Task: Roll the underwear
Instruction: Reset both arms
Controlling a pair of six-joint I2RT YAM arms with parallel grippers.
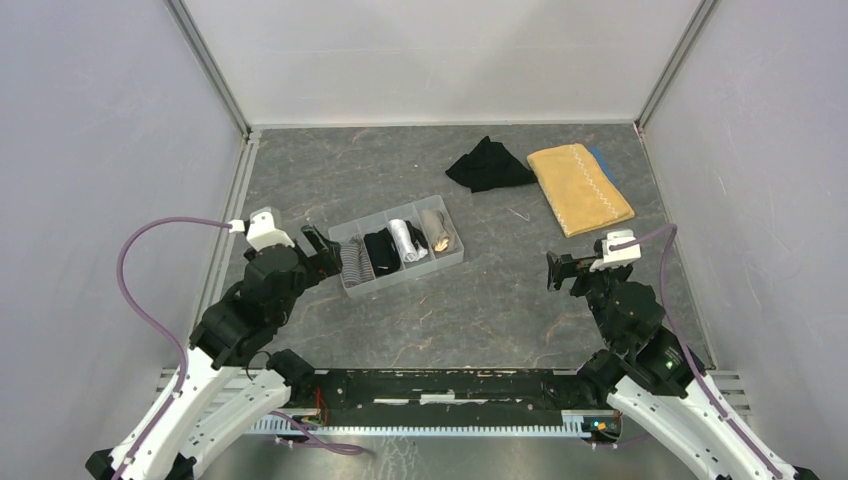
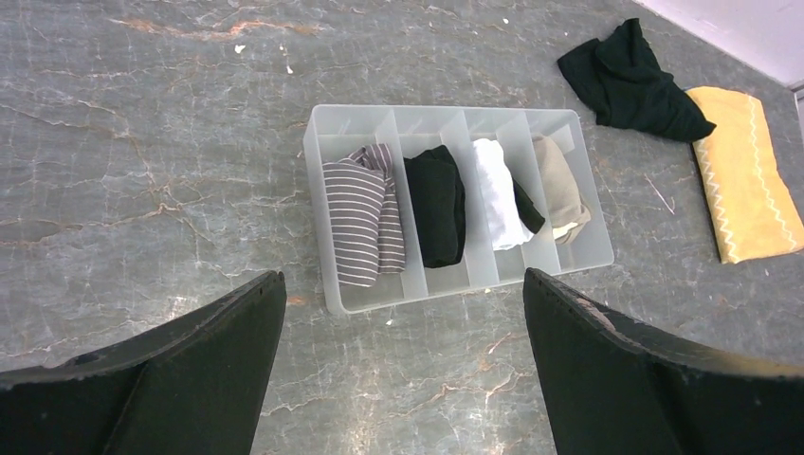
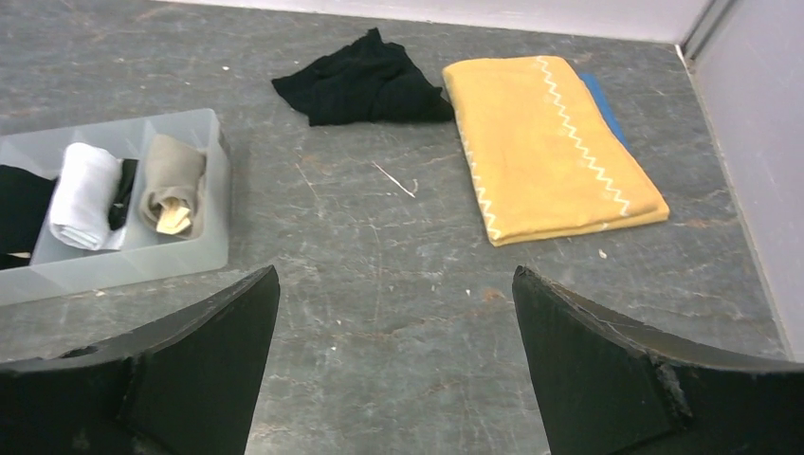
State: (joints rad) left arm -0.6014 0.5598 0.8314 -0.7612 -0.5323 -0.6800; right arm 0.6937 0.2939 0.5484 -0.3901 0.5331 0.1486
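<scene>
- Left jaws spread wide, empty, beside tray (image 2: 455, 289).
- Right jaws released, empty.
- Four rolled underwear (image 2: 360, 223) fill tray compartments.
- Black piece (image 1: 488, 165) loose on worktop (image 1: 480, 310), beside yellow towel (image 1: 580, 188).

Plastic and cloth
Clear divided plastic tray (image 2: 353, 128), centre, frosted smooth; small cloth underwear (image 2: 360, 223) inside it, soft matt; mustard-yellow towel (image 3: 550, 142), upper right, woven.

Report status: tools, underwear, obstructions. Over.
Open, empty: left tool, right tool. In tray: striped roll, black roll, white roll, beige roll. Loose black garment unrolled beside towel. Nothing blocks it.
</scene>
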